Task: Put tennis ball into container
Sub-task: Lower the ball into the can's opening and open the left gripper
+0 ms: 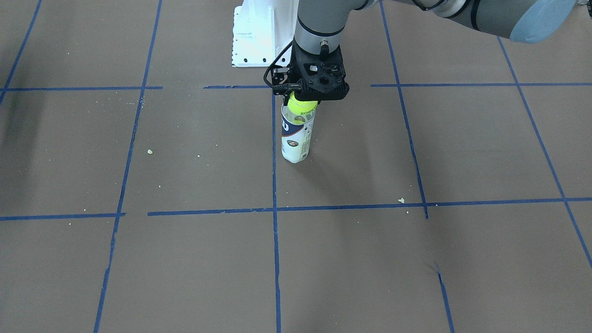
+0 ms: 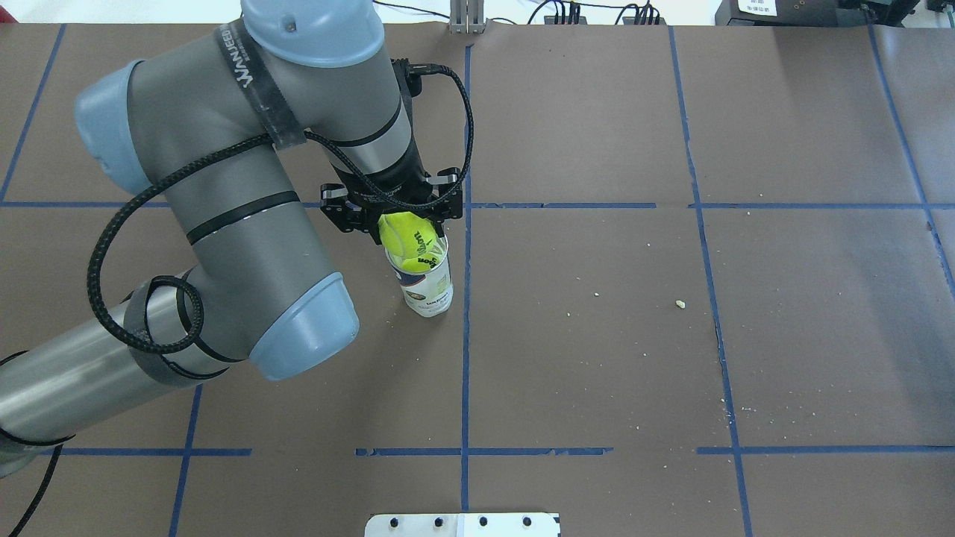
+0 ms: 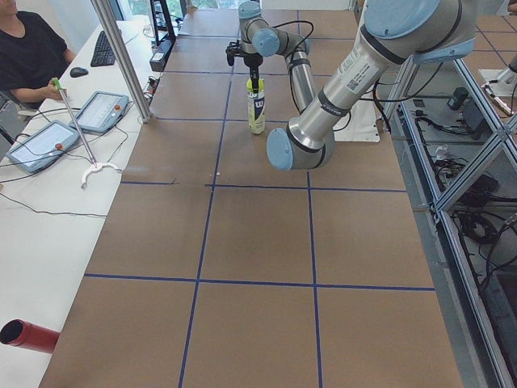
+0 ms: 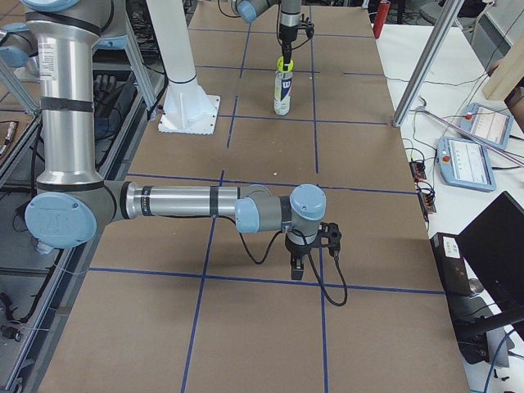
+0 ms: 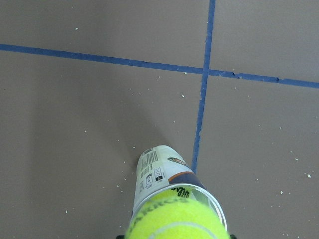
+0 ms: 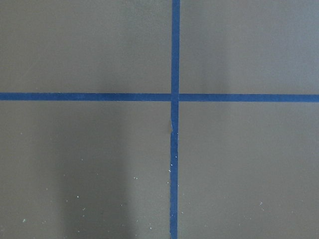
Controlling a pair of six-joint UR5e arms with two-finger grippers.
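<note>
Item: left gripper (image 2: 407,227) pinching fuzzy yellow-green tennis ball (image 2: 409,240) at mouth of tall clear plastic tube (image 2: 427,289). We judge an off-centre release could topple it.

The tennis ball (image 5: 177,224) sits in the mouth of the container (image 5: 158,170) beside blue tape lines (image 5: 201,114).

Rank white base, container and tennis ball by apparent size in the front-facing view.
Largest to smallest:
1. white base, though only partly visible
2. container
3. tennis ball, about as wide as the container but much shorter, its top covered
</note>
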